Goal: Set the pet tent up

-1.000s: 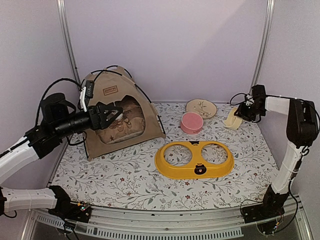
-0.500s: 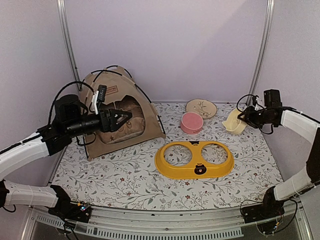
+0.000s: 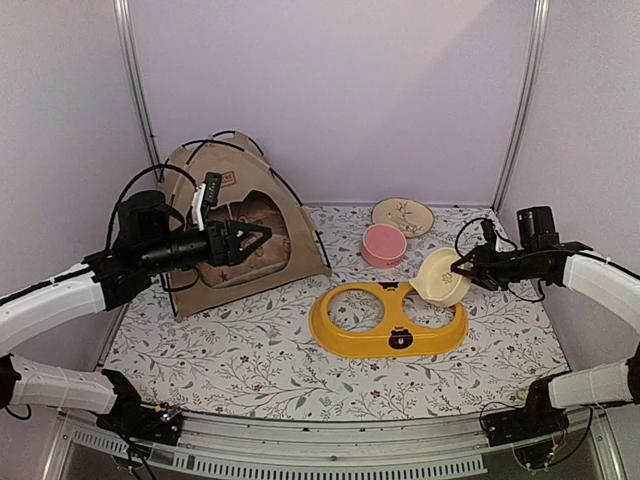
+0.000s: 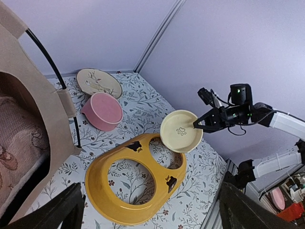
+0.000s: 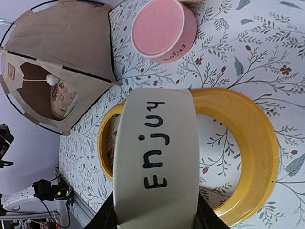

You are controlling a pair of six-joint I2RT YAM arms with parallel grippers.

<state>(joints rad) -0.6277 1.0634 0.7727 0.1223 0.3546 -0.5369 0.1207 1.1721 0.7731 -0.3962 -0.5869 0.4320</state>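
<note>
One pet tent (image 3: 296,240); left end effector (image 3: 258,240) released; right end effector (image 3: 462,268) seemingly grasping one cream bowl (image 3: 440,277).

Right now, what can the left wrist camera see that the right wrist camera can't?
Only the left wrist camera shows the paw print inside the cream bowl, and the long right arm behind the right claw holding its rim. Only the right wrist camera shows the word Enjoy on the bowl's outer wall, and the white pom-pom hanging in the pet tent doorway. Both show the bowl, the pink bowl, the yellow feeder stand and the tent.
</note>
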